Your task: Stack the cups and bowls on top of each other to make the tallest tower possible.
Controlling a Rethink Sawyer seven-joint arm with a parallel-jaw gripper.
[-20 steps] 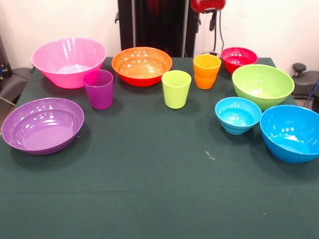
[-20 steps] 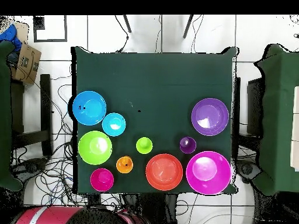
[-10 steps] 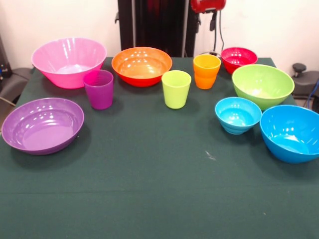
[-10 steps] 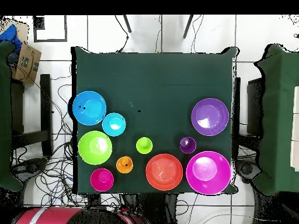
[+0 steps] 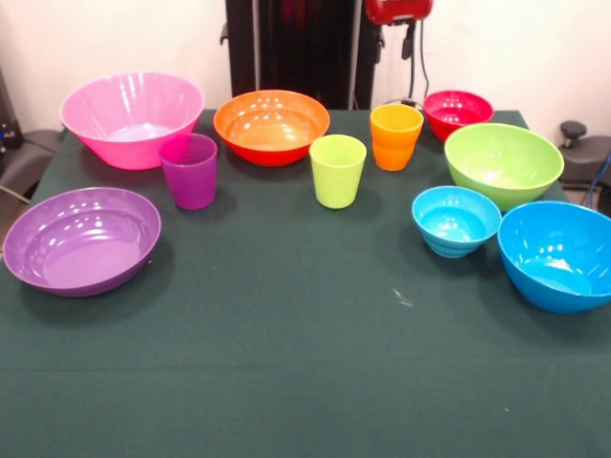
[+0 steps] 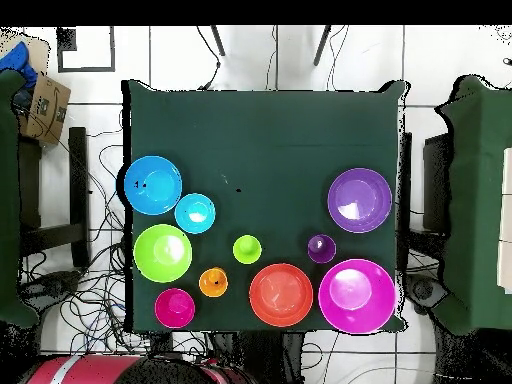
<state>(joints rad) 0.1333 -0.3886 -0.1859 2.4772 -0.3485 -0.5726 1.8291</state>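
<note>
Red arm housing [image 5: 398, 10] is cut off at the front view's top edge, so the claw's state cannot be told. All 10 pieces stand separately on the green table [image 5: 286, 363], below that housing: 3 cups, purple [image 5: 189, 170], lime [image 5: 337, 170] and orange [image 5: 395, 135], between 7 bowls, the red bowl [image 5: 457, 112] nearest the arm.

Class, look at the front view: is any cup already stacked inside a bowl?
No: the purple cup, green cup and orange cup each stand alone on the table.
</note>
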